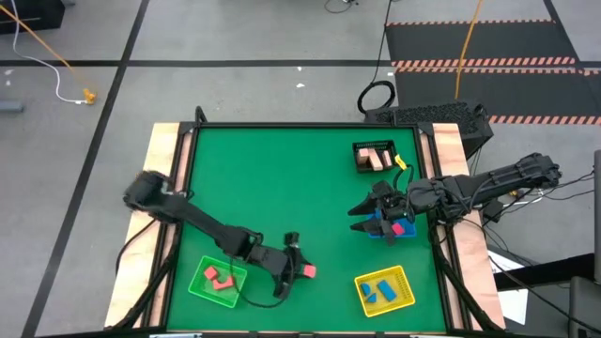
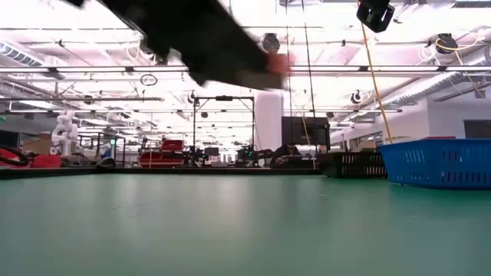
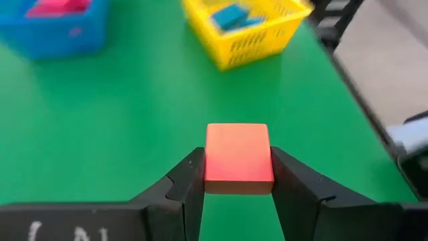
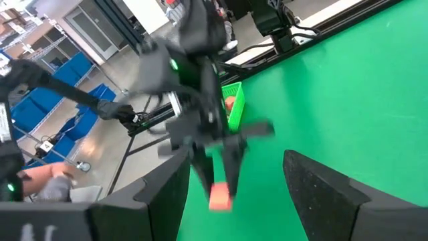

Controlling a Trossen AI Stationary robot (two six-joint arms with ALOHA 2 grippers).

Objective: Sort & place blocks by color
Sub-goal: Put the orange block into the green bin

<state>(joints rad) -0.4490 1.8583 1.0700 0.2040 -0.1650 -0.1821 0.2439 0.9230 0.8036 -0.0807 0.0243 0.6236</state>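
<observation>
Left claw [image 3: 238, 175] clamped on one red block [image 3: 238, 158]
We count two red blocks in the green tray [image 1: 202, 286] (right claw [image 4: 231, 177] wide, holding nothing).

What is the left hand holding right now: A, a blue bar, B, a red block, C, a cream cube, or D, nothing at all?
B: the left wrist view shows the left hand with both fingers pressed against a red block above the green table, and the high view shows the same block at its tip.
</observation>
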